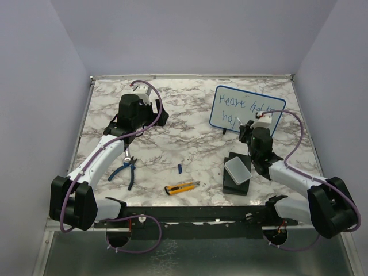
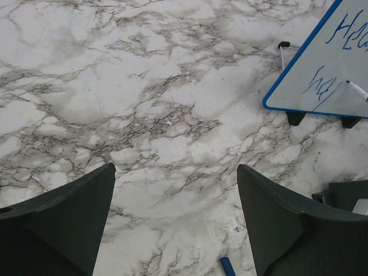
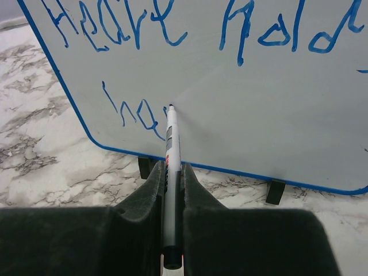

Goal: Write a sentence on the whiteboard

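The whiteboard point(image 3: 259, 109) stands at the far right of the desk point(image 1: 190, 138), its blue sentence point(image 3: 137, 29) in two lines. My right claw point(image 3: 171, 172) clamps a marker point(image 3: 171, 144), tip at the lower line. My left claw point(image 2: 175, 172) hangs wide, holding nothing.

High rear view over table point(image 1: 195, 149), left wrist low above it, right wrist close on whiteboard point(image 3: 259, 115) all share.

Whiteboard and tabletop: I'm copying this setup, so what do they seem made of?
The whiteboard looks like a smooth white panel with a blue plastic-looking rim; ink lines sit crisp on it. The tabletop looks marble-patterned, grey veins on white; stone or printed laminate, I cannot tell.
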`<state>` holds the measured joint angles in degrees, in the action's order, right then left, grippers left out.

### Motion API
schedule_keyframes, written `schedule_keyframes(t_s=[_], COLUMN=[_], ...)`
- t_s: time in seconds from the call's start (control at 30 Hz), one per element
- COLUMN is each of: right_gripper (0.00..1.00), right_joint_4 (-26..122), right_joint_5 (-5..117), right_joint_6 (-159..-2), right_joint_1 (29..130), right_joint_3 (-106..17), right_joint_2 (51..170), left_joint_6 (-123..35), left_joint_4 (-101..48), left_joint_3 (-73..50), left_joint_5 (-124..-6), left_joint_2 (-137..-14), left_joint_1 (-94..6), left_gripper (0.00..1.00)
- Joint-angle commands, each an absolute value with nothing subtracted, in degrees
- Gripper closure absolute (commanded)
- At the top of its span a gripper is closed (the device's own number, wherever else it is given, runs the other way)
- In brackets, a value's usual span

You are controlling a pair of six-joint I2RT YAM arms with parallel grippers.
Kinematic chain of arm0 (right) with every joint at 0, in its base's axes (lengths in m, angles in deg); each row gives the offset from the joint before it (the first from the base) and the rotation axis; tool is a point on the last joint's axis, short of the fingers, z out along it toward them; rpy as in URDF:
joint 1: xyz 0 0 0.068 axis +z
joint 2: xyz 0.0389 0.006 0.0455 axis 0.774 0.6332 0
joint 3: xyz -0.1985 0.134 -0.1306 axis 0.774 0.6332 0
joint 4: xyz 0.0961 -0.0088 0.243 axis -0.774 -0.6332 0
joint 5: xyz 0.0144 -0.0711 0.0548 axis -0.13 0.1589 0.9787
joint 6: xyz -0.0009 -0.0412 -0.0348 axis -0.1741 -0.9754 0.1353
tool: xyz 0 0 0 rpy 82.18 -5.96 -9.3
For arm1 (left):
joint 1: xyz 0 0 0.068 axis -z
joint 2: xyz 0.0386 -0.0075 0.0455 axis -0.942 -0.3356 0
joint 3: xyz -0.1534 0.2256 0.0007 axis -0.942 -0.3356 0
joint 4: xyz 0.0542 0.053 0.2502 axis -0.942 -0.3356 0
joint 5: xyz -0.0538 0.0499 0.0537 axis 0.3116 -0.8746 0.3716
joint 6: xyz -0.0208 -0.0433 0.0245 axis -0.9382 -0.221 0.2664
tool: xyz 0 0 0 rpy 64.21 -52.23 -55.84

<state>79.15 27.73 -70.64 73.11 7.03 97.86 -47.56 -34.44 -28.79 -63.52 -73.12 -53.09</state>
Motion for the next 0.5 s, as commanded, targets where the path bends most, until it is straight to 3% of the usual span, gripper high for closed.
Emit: schedule_keyframes(t_s=[0.0,0.47], right_gripper=[0.99,0.99], right_joint_4=[79.68,74.87], right_joint_5=[23.6,22.88], right_joint_6=[-71.49,-67.75], right_joint_1=[72.86,72.86], right_joint_3=[6.65,7.84], right_joint_2=[97.34,96.43], left_joint_6=[-47.01,-47.01], left_joint_4=[-33.45,-33.47], left_joint_3=[-29.47,-29.48], left_joint_5=[-63.73,-63.7], left_joint_2=[-72.84,-72.34], left_joint_1=[-53.43,-53.43], left_gripper=[0.13,0.13])
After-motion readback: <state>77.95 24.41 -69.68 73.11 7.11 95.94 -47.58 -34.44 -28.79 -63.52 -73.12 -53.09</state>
